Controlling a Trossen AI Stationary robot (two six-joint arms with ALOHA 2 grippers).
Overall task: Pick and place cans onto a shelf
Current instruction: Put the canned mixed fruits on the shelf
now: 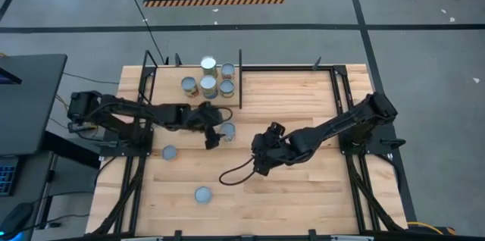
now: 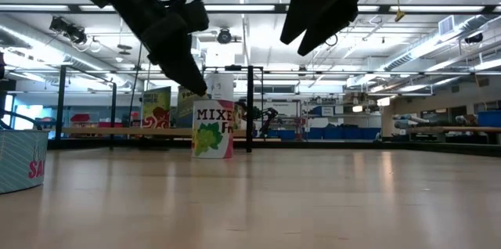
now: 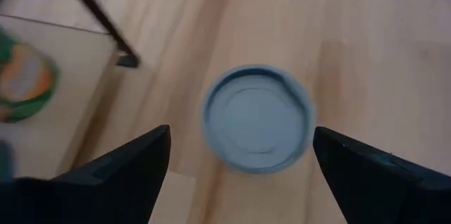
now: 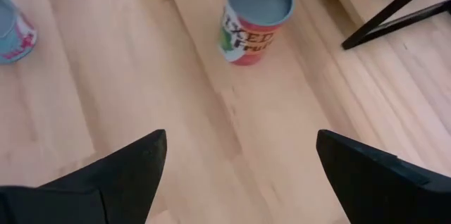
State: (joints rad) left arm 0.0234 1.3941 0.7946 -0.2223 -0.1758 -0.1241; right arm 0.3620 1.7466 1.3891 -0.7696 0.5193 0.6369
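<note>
A mixed-fruit can [image 1: 227, 131] stands upright on the table near the shelf [image 1: 168, 83]. It also shows in the low view [image 2: 213, 130] and in the right wrist view [image 4: 255, 14]. My left gripper [image 1: 218, 129] is open just above it. In the left wrist view the can's round top [image 3: 258, 118] lies between the two spread fingers, which touch nothing. My right gripper [image 1: 261, 158] hangs open and empty over the table's middle [image 4: 241, 134]. Several cans [image 1: 208, 86] stand on the shelf. Two more cans [image 1: 170, 152] [image 1: 202, 194] stand on the table.
The shelf's black post [image 1: 241, 82] stands just beyond the can, and its foot shows in the left wrist view [image 3: 127, 58]. A black cable [image 1: 235, 174] loops in the air beside my right gripper. Bare planks lie on the table's right half [image 1: 303, 188].
</note>
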